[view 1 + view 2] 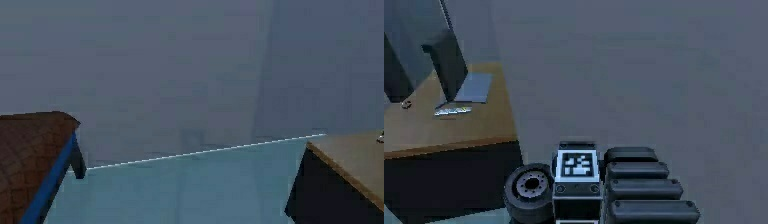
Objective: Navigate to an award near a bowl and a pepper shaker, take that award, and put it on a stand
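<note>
In the arm side view the arm (639, 185) rises from the bottom edge as stacked dark segments, with a white marked square (576, 164) at its end. Left of the square sits the gripper (531, 192), a dark round body low in the picture. I cannot make out its far end, so I cannot tell whether it holds anything. A brown desk (454, 125) stands at that view's left and carries a dark monitor (424, 50) on a grey foot (469, 92). At the forward view's right edge a small pale thing (380, 136) lies on a brown tabletop (350, 160).
A brown padded seat with a blue frame (35, 150) stands at the forward view's lower left. Pale blue floor (180, 190) runs between it and the table, up to a grey wall (180, 70). A grey wall (644, 70) also lies beyond the arm.
</note>
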